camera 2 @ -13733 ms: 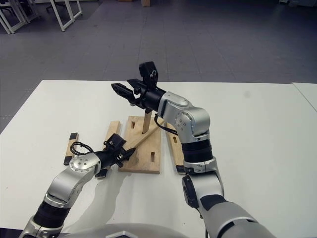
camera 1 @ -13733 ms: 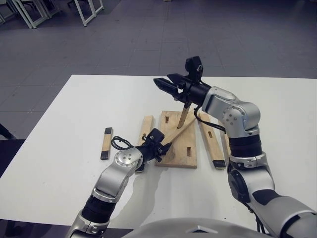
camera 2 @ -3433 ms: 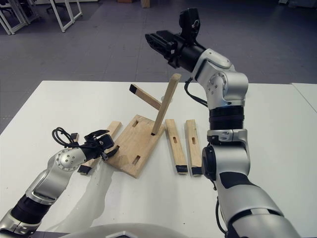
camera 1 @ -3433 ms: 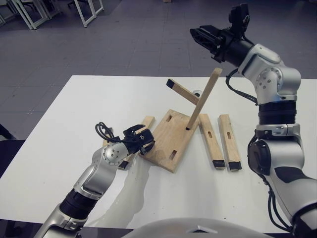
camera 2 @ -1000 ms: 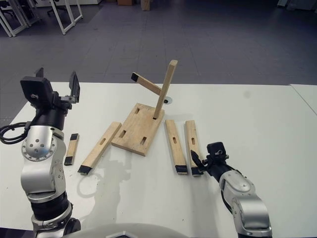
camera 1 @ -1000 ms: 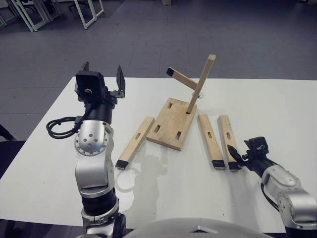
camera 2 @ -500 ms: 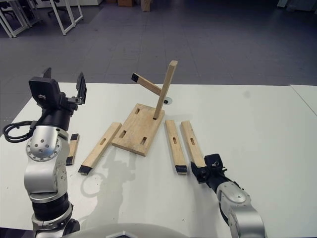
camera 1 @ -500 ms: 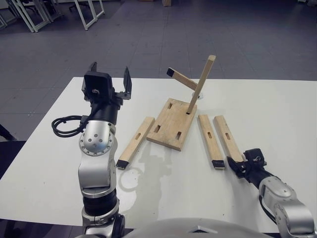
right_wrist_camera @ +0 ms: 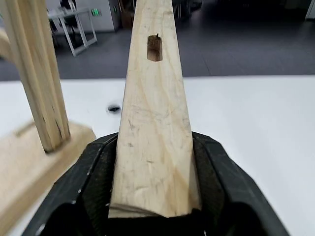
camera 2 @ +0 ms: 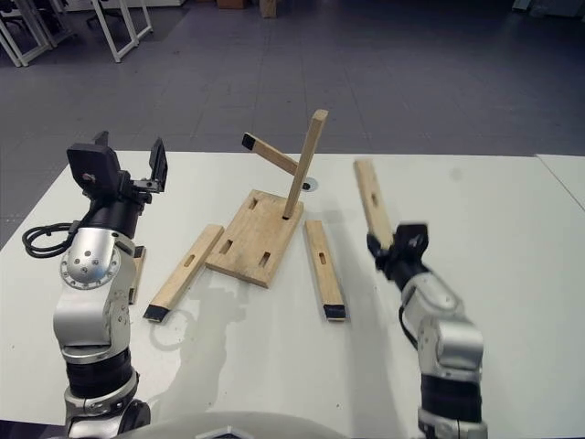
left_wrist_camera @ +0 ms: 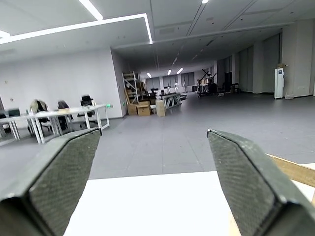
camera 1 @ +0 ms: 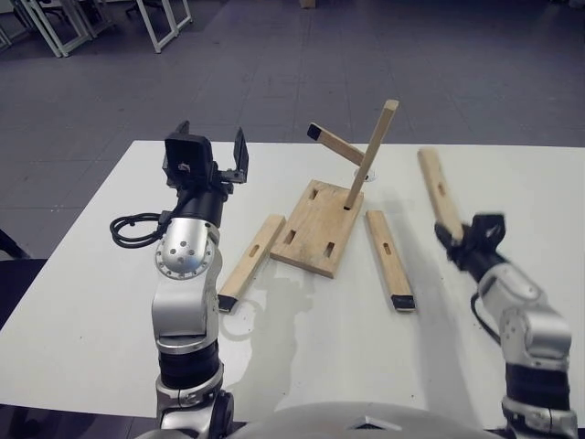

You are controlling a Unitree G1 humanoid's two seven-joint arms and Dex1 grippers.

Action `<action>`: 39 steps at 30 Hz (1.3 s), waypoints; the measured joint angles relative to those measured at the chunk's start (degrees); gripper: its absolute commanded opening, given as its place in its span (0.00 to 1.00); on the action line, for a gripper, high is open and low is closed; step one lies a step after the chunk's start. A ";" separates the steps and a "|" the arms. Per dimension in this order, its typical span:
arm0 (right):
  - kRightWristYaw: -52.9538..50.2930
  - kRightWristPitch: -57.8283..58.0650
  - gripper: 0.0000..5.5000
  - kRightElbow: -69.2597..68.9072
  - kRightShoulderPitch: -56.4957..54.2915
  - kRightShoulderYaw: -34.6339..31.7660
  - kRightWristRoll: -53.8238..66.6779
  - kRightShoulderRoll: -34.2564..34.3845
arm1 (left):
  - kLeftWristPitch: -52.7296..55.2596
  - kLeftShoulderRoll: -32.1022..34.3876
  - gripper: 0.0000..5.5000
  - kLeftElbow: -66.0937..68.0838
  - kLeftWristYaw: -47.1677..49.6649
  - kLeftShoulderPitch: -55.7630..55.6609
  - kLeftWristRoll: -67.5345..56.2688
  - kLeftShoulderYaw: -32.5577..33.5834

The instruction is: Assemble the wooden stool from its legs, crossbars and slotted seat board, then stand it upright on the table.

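Right arm holds a slotted leg off the counter; left arm stands raised, pincer spread.

The right pincer [camera 1: 468,240] pinches the lower end of a pale, flat wooden leg [camera 1: 437,192] that tilts up and away above the white counter [camera 1: 91,274], well apart from the other parts. The left pincer [camera 1: 212,142] is upright over the counter's left side, its fingers wide apart. The rectangular slotted seat board [camera 1: 315,229] lies flat mid-counter. A leaning leg [camera 1: 370,155] is socketed in it and carries a black-tipped crossbar [camera 1: 336,144]. One black-tipped leg [camera 1: 251,259] lies just left of the board, and another [camera 1: 388,256] just right.
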 measured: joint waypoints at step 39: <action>39.93 28.23 0.38 7.68 -20.00 5.08 47.71 -7.78 | 19.43 8.29 0.94 1.99 -0.92 -6.05 -88.70 2.53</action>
